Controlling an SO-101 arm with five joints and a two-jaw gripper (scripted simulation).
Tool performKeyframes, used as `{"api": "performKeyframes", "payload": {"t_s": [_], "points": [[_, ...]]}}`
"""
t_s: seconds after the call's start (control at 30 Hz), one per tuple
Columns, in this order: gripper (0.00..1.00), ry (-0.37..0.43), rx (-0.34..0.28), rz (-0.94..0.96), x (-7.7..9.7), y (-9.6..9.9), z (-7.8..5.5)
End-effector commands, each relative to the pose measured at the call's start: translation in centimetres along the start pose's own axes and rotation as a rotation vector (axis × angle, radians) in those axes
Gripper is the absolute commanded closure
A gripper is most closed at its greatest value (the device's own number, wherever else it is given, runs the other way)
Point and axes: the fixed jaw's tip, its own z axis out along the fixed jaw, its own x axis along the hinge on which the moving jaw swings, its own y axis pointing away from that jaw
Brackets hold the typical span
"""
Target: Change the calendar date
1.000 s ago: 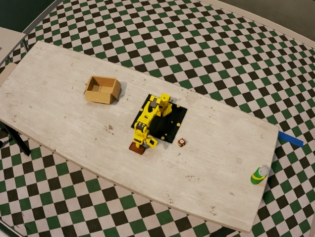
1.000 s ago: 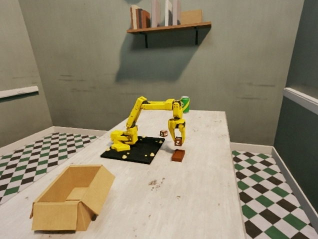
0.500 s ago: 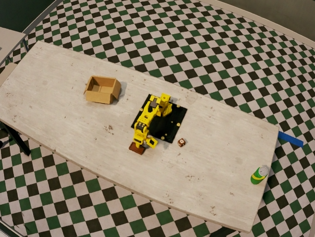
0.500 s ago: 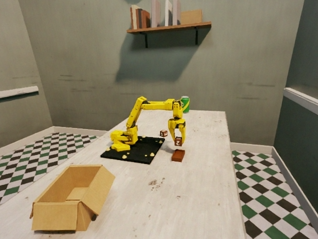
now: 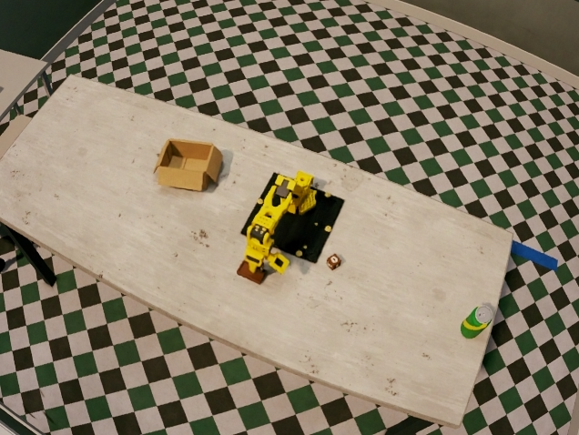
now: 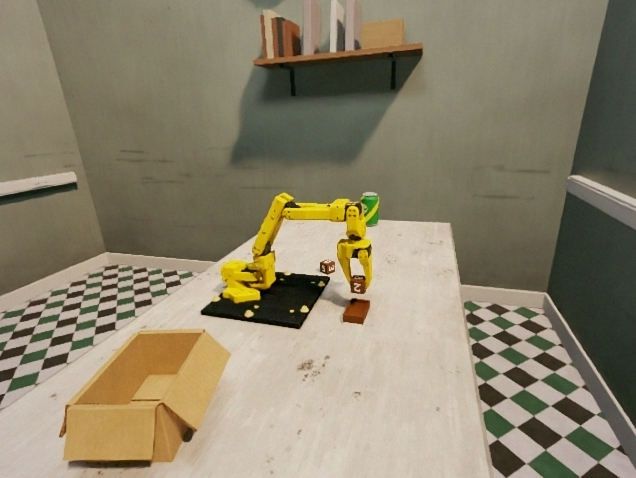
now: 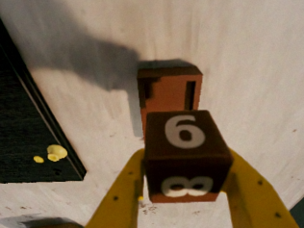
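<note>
Yellow claw (image 5: 266,267) (image 6: 358,282) (image 7: 187,164) clamped on a numbered brown cube (image 6: 357,284) (image 7: 188,155), above the tray (image 5: 251,272) (image 6: 356,311) (image 7: 165,95). From above, an open carton (image 5: 181,178) (image 6: 110,431) lies toward ten o'clock; a green can (image 5: 475,321) (image 6: 370,209), four o'clock.

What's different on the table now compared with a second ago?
Nothing visibly changed. The gripper still holds a numbered cube above the tray; the other cube, the cardboard box and the green can stayed put.
</note>
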Motion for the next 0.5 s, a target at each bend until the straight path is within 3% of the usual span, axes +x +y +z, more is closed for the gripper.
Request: {"api": "performKeyframes", "payload": {"t_s": [0.0, 0.47], "points": [[1.00, -0.001, -0.021, 0.011, 0.15, 0.22, 0.51], [1.00, -0.001, -0.035, 0.007, 0.13, 0.47, 0.90]]}}
